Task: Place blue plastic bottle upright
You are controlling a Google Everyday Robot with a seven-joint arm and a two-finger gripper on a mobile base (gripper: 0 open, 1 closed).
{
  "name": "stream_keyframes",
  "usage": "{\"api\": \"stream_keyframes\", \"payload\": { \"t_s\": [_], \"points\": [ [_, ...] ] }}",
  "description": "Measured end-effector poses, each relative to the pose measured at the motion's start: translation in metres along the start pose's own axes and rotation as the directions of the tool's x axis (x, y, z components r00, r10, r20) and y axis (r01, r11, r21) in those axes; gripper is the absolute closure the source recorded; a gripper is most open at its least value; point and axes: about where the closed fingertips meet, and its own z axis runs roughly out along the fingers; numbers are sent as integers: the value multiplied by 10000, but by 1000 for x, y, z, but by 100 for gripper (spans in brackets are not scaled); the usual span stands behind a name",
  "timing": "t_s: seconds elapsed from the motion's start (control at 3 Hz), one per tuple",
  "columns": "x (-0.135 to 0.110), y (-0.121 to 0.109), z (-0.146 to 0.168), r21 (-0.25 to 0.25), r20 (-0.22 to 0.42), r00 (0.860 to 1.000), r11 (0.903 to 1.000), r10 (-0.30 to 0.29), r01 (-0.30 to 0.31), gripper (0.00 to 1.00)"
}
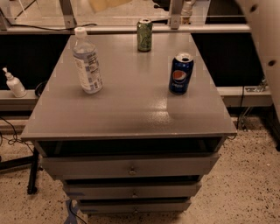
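So the blue plastic bottle (87, 61) is standing upright on the left side of the grey worktop (131, 109), white cap on top. The gripper (104, 4) is just peeking in at the top edge, well apart from it. There's a green can (144, 35) at the back, a Pepsi can (181, 73) on the right, and a white pump bottle (13, 83) off to the left.

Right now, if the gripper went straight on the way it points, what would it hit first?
Hard to say: only a tan sliver of the gripper shows at the top edge, heading unclear. Whether it would meet the table or something else, or nothing at all, can't be told.
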Motion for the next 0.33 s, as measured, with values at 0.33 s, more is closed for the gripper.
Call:
{"api": "stream_keyframes", "payload": {
  "t_s": [0.33],
  "points": [
    [3, 0, -14, 232, 129, 9999, 9997, -3, 0, 0]
  ]
}}
